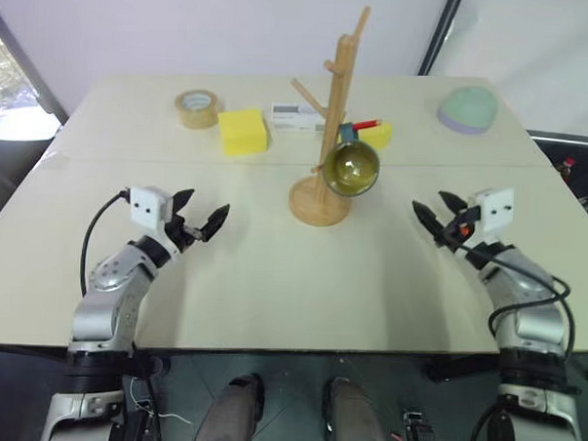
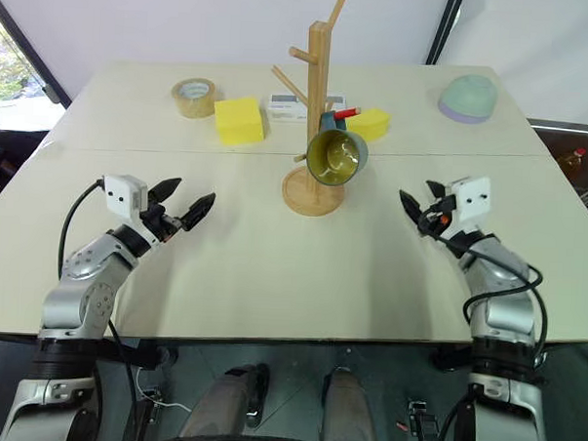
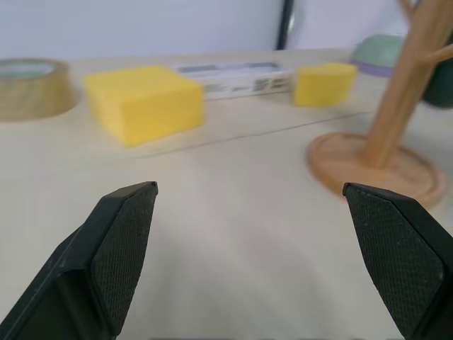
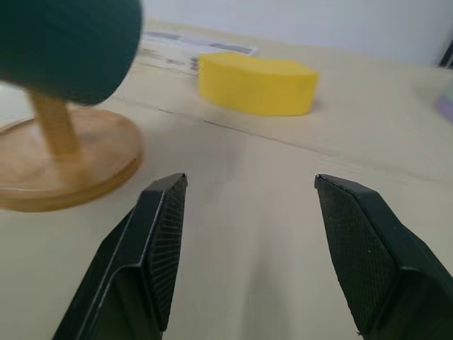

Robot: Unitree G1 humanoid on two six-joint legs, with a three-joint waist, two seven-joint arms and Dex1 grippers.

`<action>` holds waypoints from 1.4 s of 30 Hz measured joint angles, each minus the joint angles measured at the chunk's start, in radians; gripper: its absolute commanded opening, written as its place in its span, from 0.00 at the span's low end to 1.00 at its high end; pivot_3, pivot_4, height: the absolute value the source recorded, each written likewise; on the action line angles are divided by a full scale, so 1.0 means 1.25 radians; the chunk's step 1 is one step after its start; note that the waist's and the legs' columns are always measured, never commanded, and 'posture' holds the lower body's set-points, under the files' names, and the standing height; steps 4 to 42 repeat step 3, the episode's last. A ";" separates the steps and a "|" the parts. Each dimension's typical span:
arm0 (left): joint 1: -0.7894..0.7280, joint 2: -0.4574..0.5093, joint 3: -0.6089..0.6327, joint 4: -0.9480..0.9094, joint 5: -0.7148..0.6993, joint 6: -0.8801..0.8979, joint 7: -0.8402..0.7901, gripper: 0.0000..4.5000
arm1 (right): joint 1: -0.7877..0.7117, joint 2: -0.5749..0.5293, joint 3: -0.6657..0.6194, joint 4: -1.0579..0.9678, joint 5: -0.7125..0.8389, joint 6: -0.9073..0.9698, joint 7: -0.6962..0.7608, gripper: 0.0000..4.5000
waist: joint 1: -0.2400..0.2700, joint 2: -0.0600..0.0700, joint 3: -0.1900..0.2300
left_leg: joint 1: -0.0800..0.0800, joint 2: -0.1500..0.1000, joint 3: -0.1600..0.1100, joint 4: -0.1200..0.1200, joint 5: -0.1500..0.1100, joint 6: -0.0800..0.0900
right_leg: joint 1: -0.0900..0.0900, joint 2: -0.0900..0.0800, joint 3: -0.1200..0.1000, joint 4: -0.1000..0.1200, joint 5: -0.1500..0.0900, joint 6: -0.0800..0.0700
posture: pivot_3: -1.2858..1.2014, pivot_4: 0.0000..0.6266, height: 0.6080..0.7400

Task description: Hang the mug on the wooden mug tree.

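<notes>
The teal mug (image 2: 336,155) with its yellow inside hangs on a low peg of the wooden mug tree (image 2: 317,104), mouth turned toward me, above the tree's round base (image 1: 319,204). My left gripper (image 1: 200,219) hovers low over the table left of the tree, open and empty. My right gripper (image 1: 438,213) is right of the tree at about the same height, also open with nothing between its fingers. In the right wrist view the mug (image 4: 67,46) shows as a teal shape over the wooden base (image 4: 64,159).
A tape roll (image 1: 197,108), a yellow sponge block (image 1: 243,130), a white box (image 1: 298,117) and a smaller yellow block (image 1: 376,134) lie behind the tree. A pale green-and-lavender dome bowl (image 1: 468,109) sits at the far right. The table (image 1: 301,289) front is bare.
</notes>
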 measured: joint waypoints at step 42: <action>0.007 -0.001 0.004 0.018 0.007 -0.004 0.006 1.00 | 0.007 0.006 0.007 -0.015 0.014 0.011 -0.003 0.66 | 0.001 0.000 0.000 | 0.000 0.000 -0.001 0.000 0.000 0.000 | 0.000 0.000 0.000 0.000 0.000 0.000 | 0.52 0.24 1.00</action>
